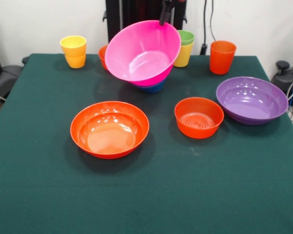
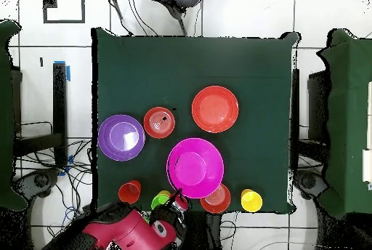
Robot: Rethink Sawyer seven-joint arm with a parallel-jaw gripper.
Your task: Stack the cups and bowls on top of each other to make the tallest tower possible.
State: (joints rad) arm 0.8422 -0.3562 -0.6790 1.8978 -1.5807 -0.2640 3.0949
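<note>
Front view: the big glossy pink plastic bowl (image 1: 142,52) is held tilted by its rim in closed fingers (image 1: 164,20) near the surface's far edge; a slip could topple the neighbouring light green cup (image 1: 186,37).

Arm: red and black, enters from the base side in the overhead view, angled toward the far edge of the worktop (image 2: 116,58).
End effector (image 1: 164,20): dark, pointing down, closed on the rim of the big pink bowl (image 1: 142,51), holding it tilted.
</note>
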